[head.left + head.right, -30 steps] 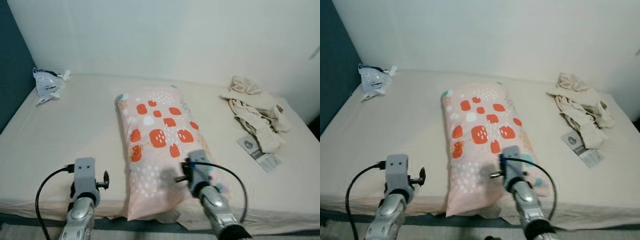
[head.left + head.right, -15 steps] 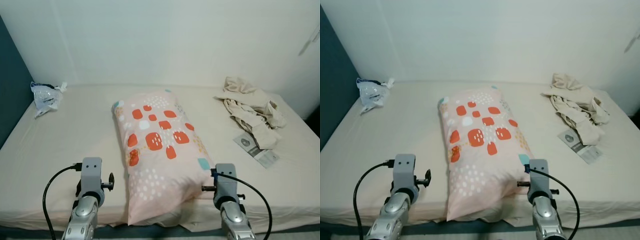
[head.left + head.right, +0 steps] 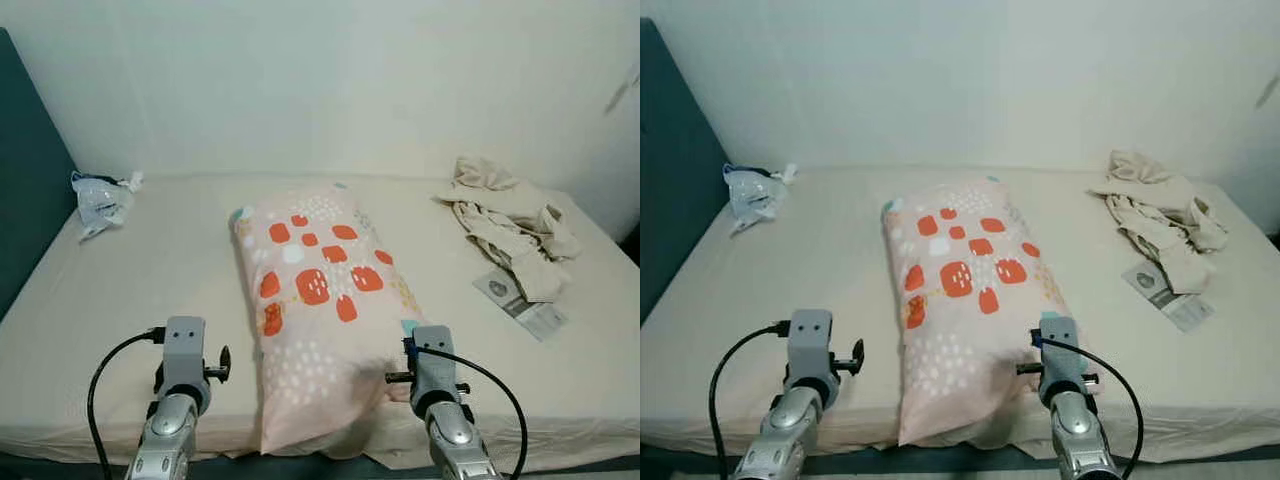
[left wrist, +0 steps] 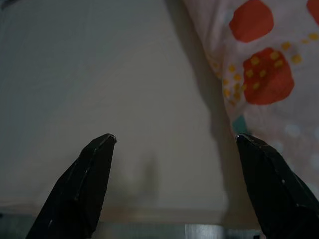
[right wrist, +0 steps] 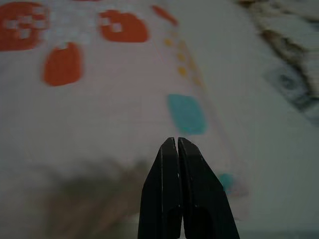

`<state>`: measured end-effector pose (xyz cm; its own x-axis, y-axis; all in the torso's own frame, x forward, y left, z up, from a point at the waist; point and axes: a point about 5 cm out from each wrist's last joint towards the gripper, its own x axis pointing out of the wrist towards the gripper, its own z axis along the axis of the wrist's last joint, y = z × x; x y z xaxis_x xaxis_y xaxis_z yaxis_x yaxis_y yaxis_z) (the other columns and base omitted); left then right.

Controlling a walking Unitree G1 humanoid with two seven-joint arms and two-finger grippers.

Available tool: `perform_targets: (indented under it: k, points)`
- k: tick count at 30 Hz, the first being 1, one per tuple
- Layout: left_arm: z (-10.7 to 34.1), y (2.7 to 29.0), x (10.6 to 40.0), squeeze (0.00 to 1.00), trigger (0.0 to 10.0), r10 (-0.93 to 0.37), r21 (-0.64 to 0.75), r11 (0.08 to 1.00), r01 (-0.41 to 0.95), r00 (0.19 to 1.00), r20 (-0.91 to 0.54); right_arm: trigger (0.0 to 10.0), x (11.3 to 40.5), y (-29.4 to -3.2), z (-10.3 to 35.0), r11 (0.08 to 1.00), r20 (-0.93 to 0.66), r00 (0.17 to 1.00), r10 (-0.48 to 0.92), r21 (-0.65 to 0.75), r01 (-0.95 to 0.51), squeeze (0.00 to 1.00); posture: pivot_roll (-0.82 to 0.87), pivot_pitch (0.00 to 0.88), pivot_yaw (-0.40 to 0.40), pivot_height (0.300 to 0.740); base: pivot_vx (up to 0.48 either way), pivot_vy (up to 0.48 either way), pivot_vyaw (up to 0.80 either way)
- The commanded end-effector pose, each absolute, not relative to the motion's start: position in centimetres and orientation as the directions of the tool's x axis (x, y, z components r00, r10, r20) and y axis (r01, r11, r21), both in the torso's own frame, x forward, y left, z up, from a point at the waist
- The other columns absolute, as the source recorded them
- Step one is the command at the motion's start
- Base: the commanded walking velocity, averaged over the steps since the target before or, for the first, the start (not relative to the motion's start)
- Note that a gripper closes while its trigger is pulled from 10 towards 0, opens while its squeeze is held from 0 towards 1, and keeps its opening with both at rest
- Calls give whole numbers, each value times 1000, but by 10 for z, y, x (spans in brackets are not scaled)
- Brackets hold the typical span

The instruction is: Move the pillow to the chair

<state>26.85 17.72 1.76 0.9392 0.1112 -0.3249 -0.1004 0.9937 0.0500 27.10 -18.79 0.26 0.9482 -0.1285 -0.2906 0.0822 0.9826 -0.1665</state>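
A pink pillow with orange patches lies lengthwise in the centre of the frame on a beige bed, its near end reaching the bed's front edge. The left gripper hovers at lower left, just beside the pillow's left edge and above bare sheet; its two fingers are spread wide apart with nothing between them. The right gripper sits at lower right over the pillow's near right corner, its fingers pressed together, holding nothing. A crumpled plastic bag lies at upper left near the wall. A heap of cloth lies at upper right, with a leaflet just below it.
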Motion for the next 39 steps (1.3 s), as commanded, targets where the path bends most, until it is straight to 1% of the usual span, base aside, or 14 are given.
perform_targets:
  k: [1, 2, 4, 5, 8, 10, 13, 17, 18, 21, 22, 24, 35, 39]
  points:
    - [15, 179, 267, 0, 10000, 122, 29, 992, -119, 927, -355, 10000, 265, -200, 1, 970, -300, 924, -236, -130, 206, 0, 17, 110, -27, 740, 0, 0, 0]
    - [15, 179, 267, 0, 10000, 122, 29, 992, -119, 927, -355, 10000, 265, -200, 1, 970, -300, 924, -236, -130, 206, 0, 17, 110, -27, 740, 0, 0, 0]
    - [18, 185, 269, 0, 10000, 152, -61, 981, -186, 919, -363, 10000, 268, -199, 3, 975, -293, 931, -216, -115, 190, 0, 21, 88, -24, 740, 0, 0, 0]
    - [19, 184, 270, 0, 10000, 145, -55, 983, -176, 923, -356, 10000, 269, -200, 2, 975, -297, 930, -215, -114, 189, 0, 18, 109, -33, 740, 0, 0, 0]
    - [20, 183, 269, 0, 10000, 128, -47, 987, -153, 929, -346, 10000, 270, -199, 3, 978, -296, 933, -202, -103, 179, 0, 14, 89, -39, 740, 0, 0, 0]
    - [20, 185, 268, 0, 10000, 132, -61, 985, -162, 929, -346, 10000, 273, -189, 7, 988, -270, 954, -133, -111, 107, 0, 1, 95, -25, 740, 0, 0, 0]
    - [11, 182, 265, 0, 10000, 128, -59, 985, -162, 915, -382, 10000, 273, -185, 6, 988, -268, 957, -109, -135, 75, 0, 13, 79, -2, 740, 0, 0, 0]
    - [11, 177, 264, 0, 10000, 105, -40, 991, -131, 914, -391, 10000, 268, -188, 2, 981, -284, 949, -138, -174, 91, 0, 17, 59, -24, 740, 0, 0, 0]
    - [15, 177, 268, 0, 10000, 98, -57, 990, -130, 919, -382, 10000, 269, -188, 4, 982, -276, 951, -137, -162, 95, 0, 11, 83, -30, 740, 0, 0, 0]
    - [14, 182, 270, 0, 10000, 144, -46, 983, -175, 910, -389, 10000, 268, -189, 1, 985, -293, 947, -129, -150, 87, 0, 14, 69, -12, 740, 0, 0, 0]
    - [14, 181, 269, 0, 10000, 134, -31, 987, -158, 913, -385, 10000, 267, -191, -1, 984, -299, 945, -131, -155, 88, 0, 11, 85, -14, 740, 0, 0, 0]
    - [14, 176, 269, 0, 10000, 101, -10, 994, -113, 920, -378, 10000, 267, -194, 1, 984, -292, 946, -139, -146, 100, 0, 10, 67, -12, 740, 0, 0, 0]
    - [28, 174, 291, 0, 10000, 84, 15, 996, -84, 937, -339, 10000, 280, -192, 11, 986, -270, 954, -131, -135, 97, 0, -14, 51, 5, 740, 0, 0, 0]
    - [26, 174, 289, 0, 10000, 71, 29, 997, -65, 936, -344, 10000, 279, -191, 10, 987, -267, 955, -130, -126, 99, 0, -37, 51, 23, 740, 0, 0, 0]
